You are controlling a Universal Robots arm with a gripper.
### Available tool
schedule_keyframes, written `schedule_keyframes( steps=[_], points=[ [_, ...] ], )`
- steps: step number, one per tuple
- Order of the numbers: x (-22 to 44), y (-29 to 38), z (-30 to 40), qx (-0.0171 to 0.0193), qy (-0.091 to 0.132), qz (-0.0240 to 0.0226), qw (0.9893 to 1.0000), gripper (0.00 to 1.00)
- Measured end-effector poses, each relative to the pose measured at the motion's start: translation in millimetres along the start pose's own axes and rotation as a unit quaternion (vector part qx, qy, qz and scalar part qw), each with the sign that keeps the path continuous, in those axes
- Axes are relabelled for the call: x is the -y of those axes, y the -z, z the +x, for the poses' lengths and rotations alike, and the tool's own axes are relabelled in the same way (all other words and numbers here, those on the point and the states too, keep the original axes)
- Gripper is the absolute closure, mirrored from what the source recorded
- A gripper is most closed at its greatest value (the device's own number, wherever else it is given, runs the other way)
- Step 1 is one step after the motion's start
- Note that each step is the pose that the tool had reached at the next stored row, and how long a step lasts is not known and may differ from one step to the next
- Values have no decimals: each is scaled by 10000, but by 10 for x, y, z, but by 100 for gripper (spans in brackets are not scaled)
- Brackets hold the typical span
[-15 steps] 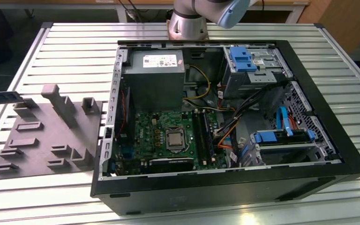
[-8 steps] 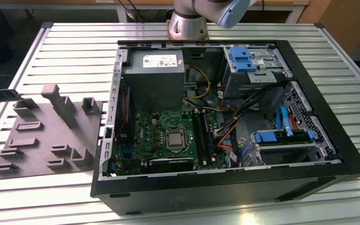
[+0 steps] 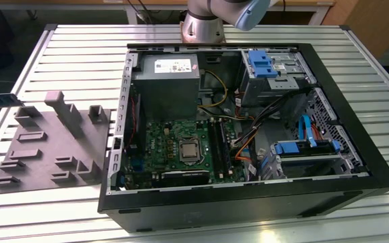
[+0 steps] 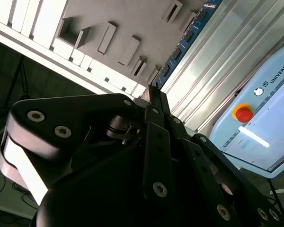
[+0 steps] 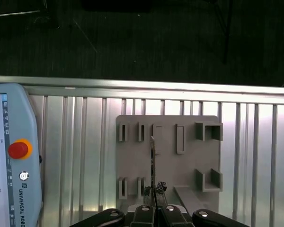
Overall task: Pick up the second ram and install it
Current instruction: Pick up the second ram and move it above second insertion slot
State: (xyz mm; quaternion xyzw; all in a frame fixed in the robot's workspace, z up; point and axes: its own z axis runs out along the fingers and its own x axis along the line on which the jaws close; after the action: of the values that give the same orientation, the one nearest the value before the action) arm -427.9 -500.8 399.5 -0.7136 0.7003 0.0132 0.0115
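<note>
The gripper (image 5: 154,191) is clamped on the ram (image 5: 152,161). Its black fingers (image 4: 156,137) pinch one end of the stick, and the rest reaches out past their tips. In the first wrist view the ram shows edge-on as a thin dark line over the middle of the grey plate (image 5: 189,165), between the plate's rows of slots. In the second wrist view the ram (image 4: 184,42) shows its bluish-green face with dark chips, running away from the gripper (image 4: 154,94) above the same plate (image 4: 128,19). The stick's far end hangs well above the plate.

In the exterior view the grey plate (image 3: 46,147) lies flat on the slatted metal table (image 3: 79,55), at nine o'clock from the open computer case (image 3: 356,167) and just beside it. Inside the case the green motherboard (image 3: 174,136) lies flat, and its long black memory slots (image 3: 220,144) are at three o'clock from the processor. The power supply (image 3: 166,76) is at twelve o'clock from the board. The arm (image 3: 204,23) rises at twelve o'clock from the case.

A pale control tablet (image 5: 9,189) with a red button (image 5: 18,149) rests on the table, near the plate but apart from it.
</note>
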Motion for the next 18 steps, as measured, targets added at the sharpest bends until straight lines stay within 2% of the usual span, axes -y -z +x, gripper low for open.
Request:
schedule_keyframes(
  steps=[8, 18],
  points=[
    [2, 17, -1, 4, 0, 0, 10000, 89],
    [36, 17, 0, 4, 0, 0, 10000, 89]
  ],
)
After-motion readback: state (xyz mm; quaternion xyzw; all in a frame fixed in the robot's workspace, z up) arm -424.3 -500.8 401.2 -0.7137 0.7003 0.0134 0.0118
